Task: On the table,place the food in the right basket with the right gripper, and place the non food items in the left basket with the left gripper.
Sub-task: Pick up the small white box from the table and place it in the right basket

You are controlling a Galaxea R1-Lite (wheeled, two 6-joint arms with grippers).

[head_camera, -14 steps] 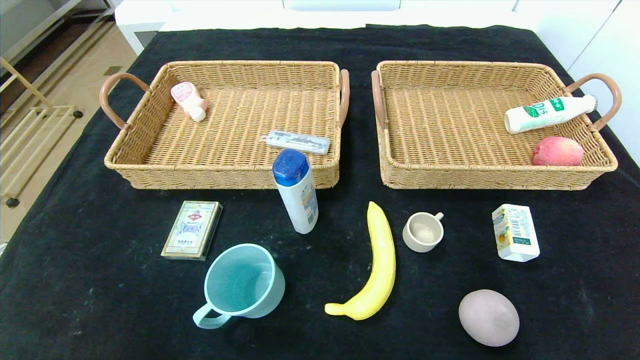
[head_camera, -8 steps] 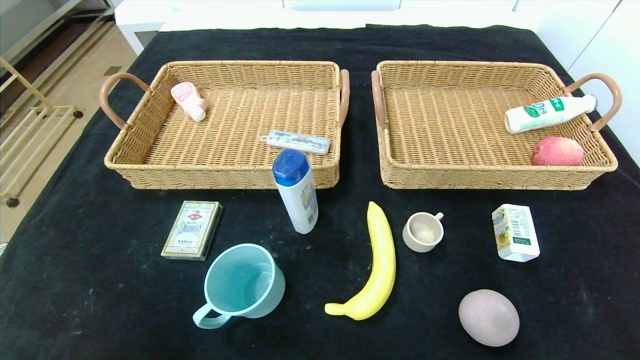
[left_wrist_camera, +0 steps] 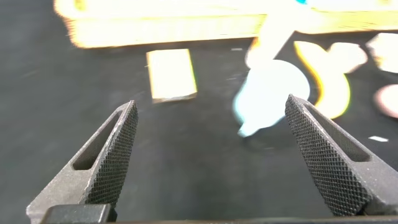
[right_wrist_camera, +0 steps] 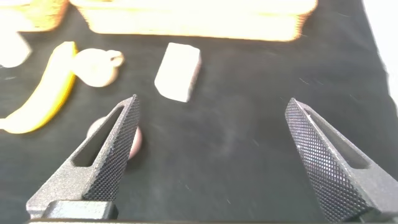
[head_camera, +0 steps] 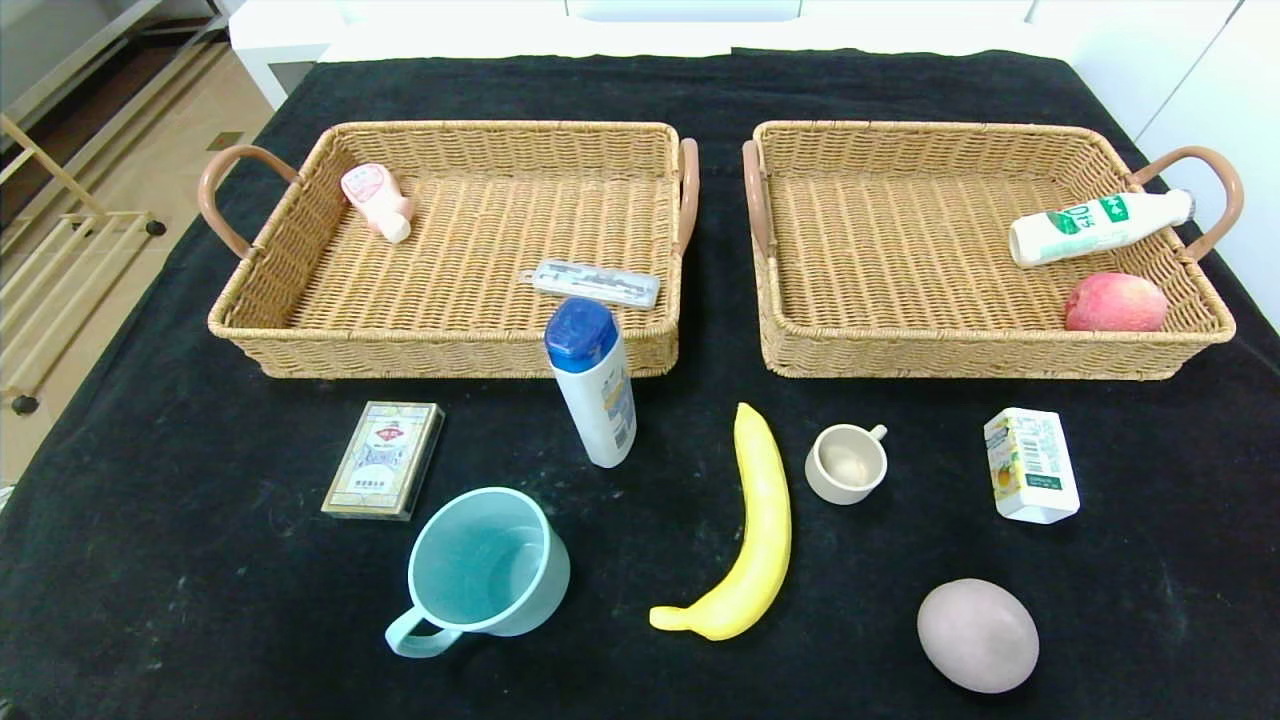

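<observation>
A: The food is not sorted yet: the banana (head_camera: 757, 530), the juice carton (head_camera: 1031, 466) and the egg-shaped ball (head_camera: 977, 634) lie on the table (head_camera: 150, 600), in front of the right basket (head_camera: 960, 350). An apple (head_camera: 1115, 302) and a drink bottle (head_camera: 1095, 228) are already inside it.

B: And the other things?

A: The card box (head_camera: 384, 459), the mug (head_camera: 486, 567) and the white bottle with blue cap (head_camera: 592, 381) are in front of the left basket (head_camera: 440, 350), the small cup in front of the right one.

B: How are the end effectors?

A: Both are wide open and hold nothing. The left end effector (left_wrist_camera: 211, 162) looks toward the card box and mug; the right end effector (right_wrist_camera: 211, 162) is above the cloth near the ball and carton.

B: How to begin well?

A: I think each arm should take its nearest thing. The ball can roll, so the right one should come straight from above. The bottle stands upright and can fall if it is pushed.

B: Any writing?

A: The drink bottle has green print, maybe "D1.5"; I cannot read it surely. The other labels are too small.
</observation>
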